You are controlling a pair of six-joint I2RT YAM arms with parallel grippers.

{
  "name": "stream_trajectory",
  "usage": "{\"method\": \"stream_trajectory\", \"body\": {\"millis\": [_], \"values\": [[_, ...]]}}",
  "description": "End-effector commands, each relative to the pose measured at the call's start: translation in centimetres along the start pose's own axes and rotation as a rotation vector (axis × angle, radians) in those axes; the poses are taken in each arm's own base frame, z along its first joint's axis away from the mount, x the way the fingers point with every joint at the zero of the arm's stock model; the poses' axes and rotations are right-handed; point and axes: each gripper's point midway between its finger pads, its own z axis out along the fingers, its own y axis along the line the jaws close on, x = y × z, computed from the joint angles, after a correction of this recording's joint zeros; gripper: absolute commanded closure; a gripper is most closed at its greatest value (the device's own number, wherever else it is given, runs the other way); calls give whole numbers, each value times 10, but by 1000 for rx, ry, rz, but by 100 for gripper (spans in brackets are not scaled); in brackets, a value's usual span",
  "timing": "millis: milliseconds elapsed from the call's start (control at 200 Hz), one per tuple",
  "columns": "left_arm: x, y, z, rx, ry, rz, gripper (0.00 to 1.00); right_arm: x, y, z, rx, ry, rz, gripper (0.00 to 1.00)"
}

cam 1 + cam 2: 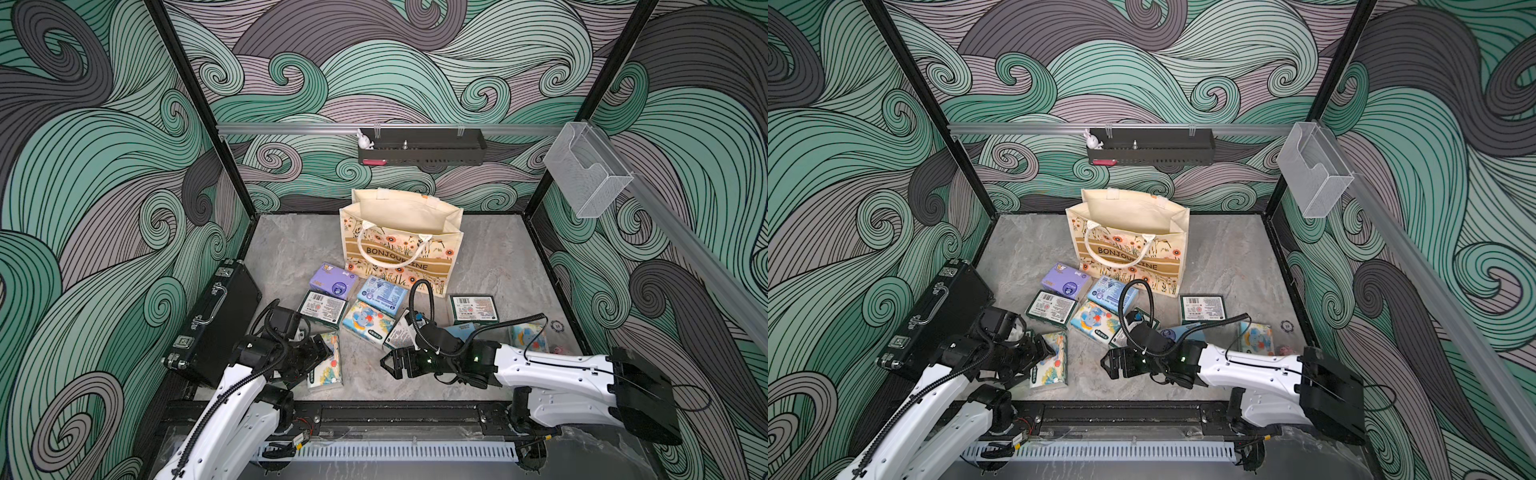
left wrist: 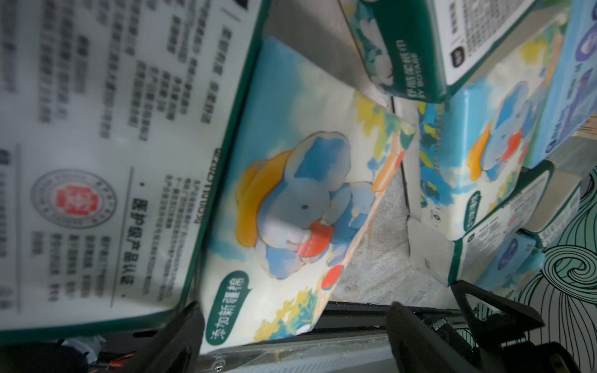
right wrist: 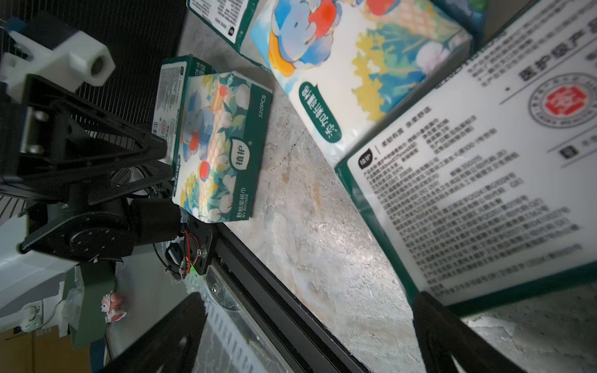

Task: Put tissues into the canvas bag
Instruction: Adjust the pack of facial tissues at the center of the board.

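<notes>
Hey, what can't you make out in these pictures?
- Bag floor: both top views, hidden by its front wall.
- Pack under right arm: both top views, mostly covered.
- Label print: left wrist view, blurred, cut by the edge.
- Pink thing beside that arm: top views, too small.

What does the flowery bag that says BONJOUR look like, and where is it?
The canvas bag is a cream, boxy cloth tote with orange flowers, tan stripes and BONJOUR lettering. It stands upright on the grey table, near the back, mouth open. One white handle droops over its front. Its plain inside shows no packs. Whether the light blue pack before it touches it is unclear.
</notes>
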Motion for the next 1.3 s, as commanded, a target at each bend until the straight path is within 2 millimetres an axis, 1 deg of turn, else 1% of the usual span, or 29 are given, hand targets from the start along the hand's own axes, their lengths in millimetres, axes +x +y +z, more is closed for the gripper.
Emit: {"method": "stream_trajectory", "body": {"millis": [0,115,275,300,360,445,490,520,580,610,681,721,761,811,881,946,986,1046,1146,1296], "values": [[-5,1,6,-10,-14,-22,10,-10,2,-1,-3,-51,35,1],[-11,-4,13,5,-18,-27,11,-6,-5,-3,15,-54,41,0],[-12,-23,25,69,34,-25,13,-8,-12,-11,33,-85,47,0],[-11,-26,27,78,42,-22,15,-9,-13,-12,35,-92,46,1],[-11,-31,28,88,50,-13,16,-10,-17,-15,43,-108,47,0],[-14,-30,23,68,24,6,16,-11,-18,-19,47,-121,44,0],[-16,-26,20,46,1,16,16,-12,-17,-21,45,-125,42,1],[-18,-23,18,29,-12,21,18,-13,-15,-22,37,-125,39,0],[-20,-16,18,-3,-31,27,26,-15,-5,-23,4,-118,34,1],[-21,-13,18,-19,-33,24,30,-15,6,-25,-40,-104,21,0],[-19,-11,21,-29,-22,17,42,-16,38,-30,-144,-88,-34,0],[-19,-8,23,-43,-18,11,53,-16,55,-33,-181,-91,-75,0],[-19,-5,24,-57,-15,3,61,-18,69,-35,-196,-94,-106,1],[-18,-3,26,-66,-10,-5,70,-20,80,-34,-193,-85,-132,1],[-17,0,29,-70,-6,-17,86,-24,87,-26,-180,-74,-148,0],[-16,1,32,-58,-3,-26,96,-30,87,-15,-150,-75,-155,0],[-14,1,34,-50,3,-29,100,-33,89,-8,-148,-70,-161,0],[-11,4,36,-45,13,-37,100,-38,91,4,-160,-59,-163,0],[-4,7,41,-28,29,-44,100,-44,93,25,-190,-6,-112,0],[3,3,43,23,40,-24,98,-42,97,61,-243,85,-59,0]]}}
